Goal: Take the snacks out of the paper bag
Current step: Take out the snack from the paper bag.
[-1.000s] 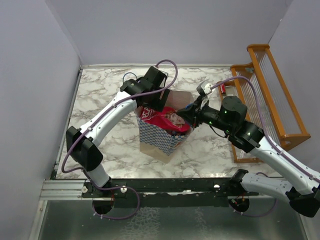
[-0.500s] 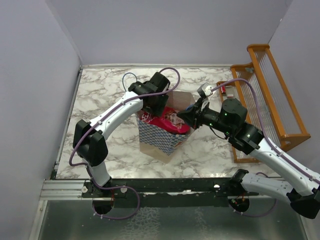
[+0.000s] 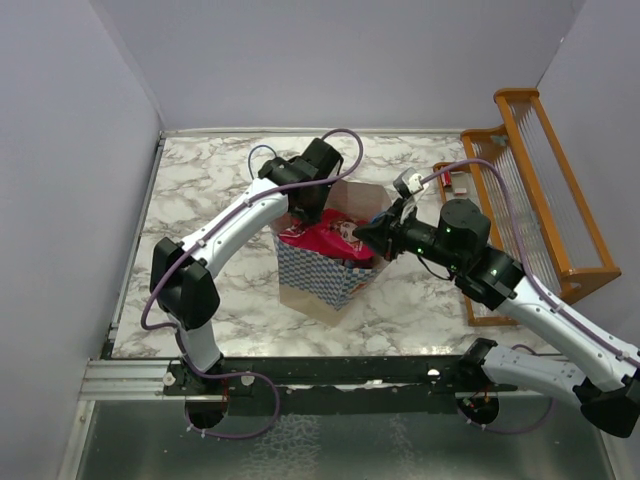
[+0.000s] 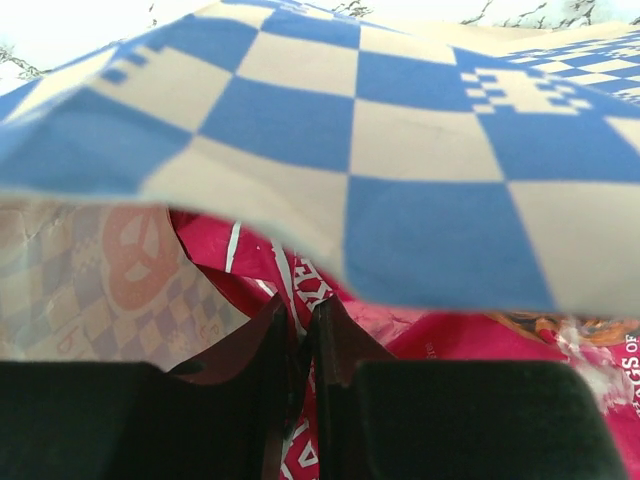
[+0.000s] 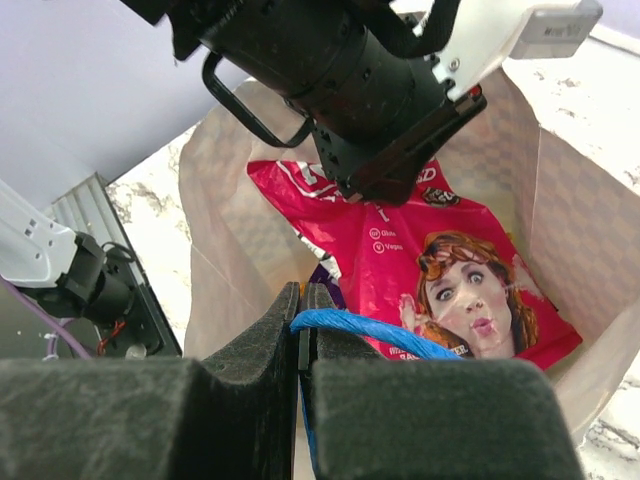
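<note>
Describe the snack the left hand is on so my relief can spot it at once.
On the marble table stands a cream paper bag with blue-white checkered sides, mouth open. Lying uppermost inside is a large glossy pink-red packet, pinched at its top edge by the left hand. Alone among the contents in view, it shows a red-haired woman's face.

Marble table (image 3: 200, 200), white w/ grey veins. Paper bag (image 3: 318, 282) stands upright approx mid-table, checkered side twd near edge. Orange wood rack (image 3: 545, 205) at rt edge. Small red-white item (image 3: 458, 184) just beside it, can't tell what.
</note>
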You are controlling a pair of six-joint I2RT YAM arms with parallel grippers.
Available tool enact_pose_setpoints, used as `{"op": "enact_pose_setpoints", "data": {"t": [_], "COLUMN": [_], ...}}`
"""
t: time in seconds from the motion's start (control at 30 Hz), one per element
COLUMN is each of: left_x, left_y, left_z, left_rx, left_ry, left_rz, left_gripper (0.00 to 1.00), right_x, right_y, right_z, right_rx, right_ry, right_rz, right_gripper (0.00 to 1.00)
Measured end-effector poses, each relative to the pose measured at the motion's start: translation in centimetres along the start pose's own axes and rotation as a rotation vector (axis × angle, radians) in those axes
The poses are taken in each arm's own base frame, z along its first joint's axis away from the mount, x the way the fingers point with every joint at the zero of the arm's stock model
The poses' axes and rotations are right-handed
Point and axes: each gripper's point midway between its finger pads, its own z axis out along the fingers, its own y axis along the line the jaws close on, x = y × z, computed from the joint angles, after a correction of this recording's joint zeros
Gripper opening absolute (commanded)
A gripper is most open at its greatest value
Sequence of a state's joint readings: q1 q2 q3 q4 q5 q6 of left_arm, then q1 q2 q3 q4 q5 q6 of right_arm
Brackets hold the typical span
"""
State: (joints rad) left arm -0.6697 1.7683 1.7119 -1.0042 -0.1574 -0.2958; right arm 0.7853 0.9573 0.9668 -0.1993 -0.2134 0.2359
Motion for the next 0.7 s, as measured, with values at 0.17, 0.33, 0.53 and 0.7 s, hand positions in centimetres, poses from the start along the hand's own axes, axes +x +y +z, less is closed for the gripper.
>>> {"op": "enact_pose_setpoints", "data": {"t": [0.17,0.33,0.53,0.7], "left_x": [-0.1,-1.1,-2.7,-4.4], "left_y": [-0.2,-0.6,-0.5,-0.1], "left_z": [-0.4,-2.3,-5.4,-9.4], "left_rx": [0.014,0.046,0.057,0.066], "left_ry": [0.002,-0.025,-0.07,-0.147], "left_rz": [0.002,-0.008,-0.012,-0.012], "left_gripper": [0.07,0.03,0.0,0.0], "right_x": [1.2,1.5,2.0,1.7], "right_y": [-0.4,-0.8,-1.2,-1.6], "right_z": [0.1,-0.2,-0.7,-1.2], "right_rx": [0.02,0.05,0.081,0.118], "right_ry": [0.023,0.017,0.01,-0.006], "right_rz": [0.03,0.063,0.099,0.138], "right_gripper": [0.02,0.03,0.08,0.08]}}
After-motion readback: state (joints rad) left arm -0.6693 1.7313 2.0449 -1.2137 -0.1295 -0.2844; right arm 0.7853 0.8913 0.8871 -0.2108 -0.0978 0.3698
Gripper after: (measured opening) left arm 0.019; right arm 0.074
